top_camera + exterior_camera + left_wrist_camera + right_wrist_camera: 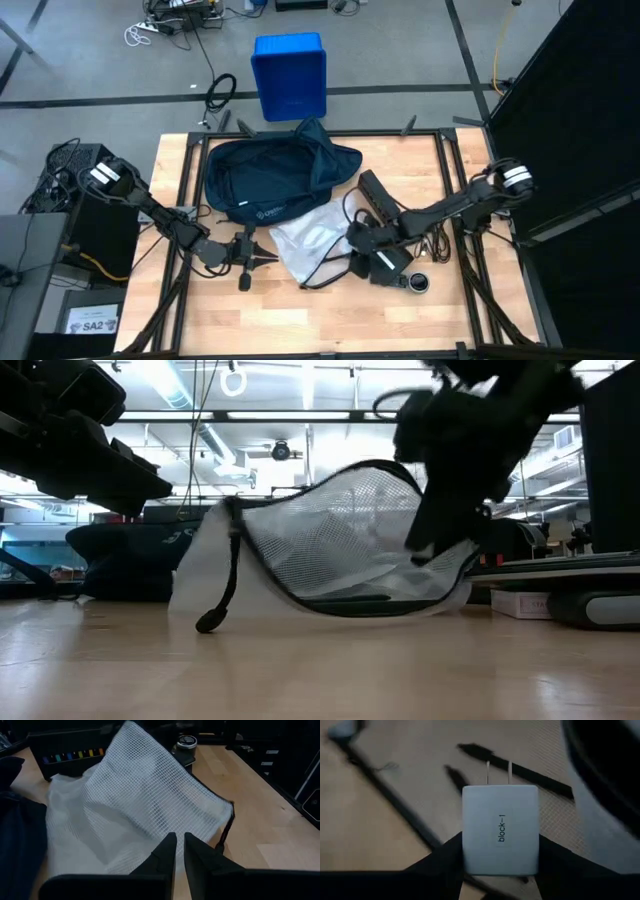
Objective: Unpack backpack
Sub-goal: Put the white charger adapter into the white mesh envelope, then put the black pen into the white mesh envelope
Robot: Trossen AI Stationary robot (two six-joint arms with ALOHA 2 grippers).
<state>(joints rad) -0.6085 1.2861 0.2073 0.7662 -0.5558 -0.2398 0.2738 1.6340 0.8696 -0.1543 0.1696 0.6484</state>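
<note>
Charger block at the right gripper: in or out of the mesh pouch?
Out. The charger block sits between the right gripper fingers, prongs showing, above the mesh pouch.

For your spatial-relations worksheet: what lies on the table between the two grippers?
In the high view, the white mesh pouch lies between the left gripper and the right gripper.

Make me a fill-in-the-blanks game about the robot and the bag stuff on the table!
1. The right gripper holds a white charger block labelled ____.
2. The white pouch beside the backpack is made of ____.
3. On the floor beyond the table sits a bin coloured ____.

Missing words: block-1; mesh; blue
</note>
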